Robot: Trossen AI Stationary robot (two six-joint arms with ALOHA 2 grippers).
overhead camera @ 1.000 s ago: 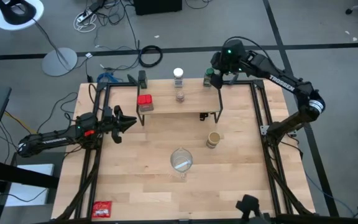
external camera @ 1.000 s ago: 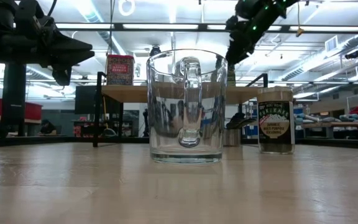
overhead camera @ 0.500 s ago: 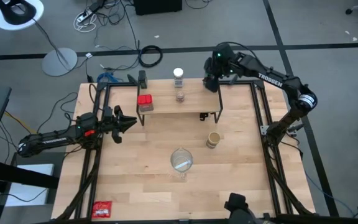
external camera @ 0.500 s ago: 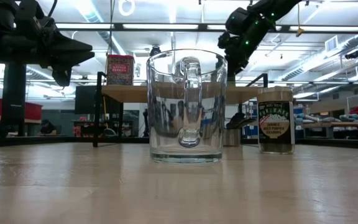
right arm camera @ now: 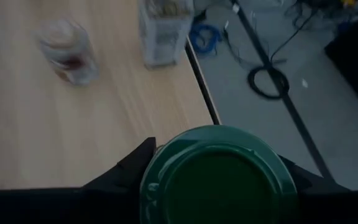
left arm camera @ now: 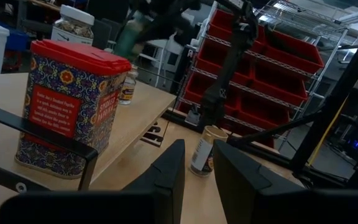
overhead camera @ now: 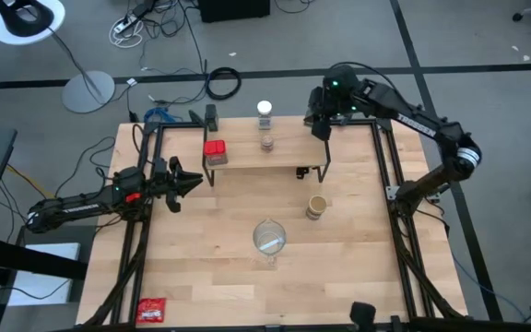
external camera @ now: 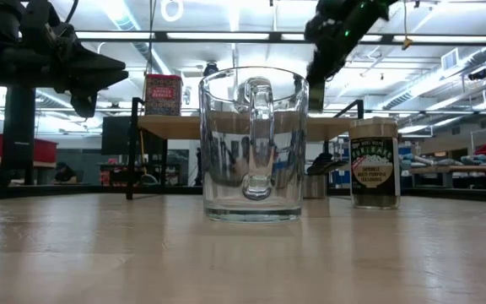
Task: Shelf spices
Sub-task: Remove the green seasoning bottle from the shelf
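Four containers stand on the shelf [overhead camera: 265,159]: one red tin [overhead camera: 214,151], two jars, one dark container. Right gripper [right arm camera: 219,180], upper right, clasps one green-lidded jar [right arm camera: 219,173]; left gripper [overhead camera: 188,182], mid-left, narrowly parted, empty.

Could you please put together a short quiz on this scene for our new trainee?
1. True or false: the red tin stands on the shelf.
2. In a few words: where does the tan-lidded jar stand?
3. Which thing does the right pincer grip at the shelf's back right corner? A. the red tin. B. the green-lidded jar. C. the tan-lidded jar.
Key: 1 true. 2 on the table, in front of the shelf's right end, not on the shelf. 3 B.
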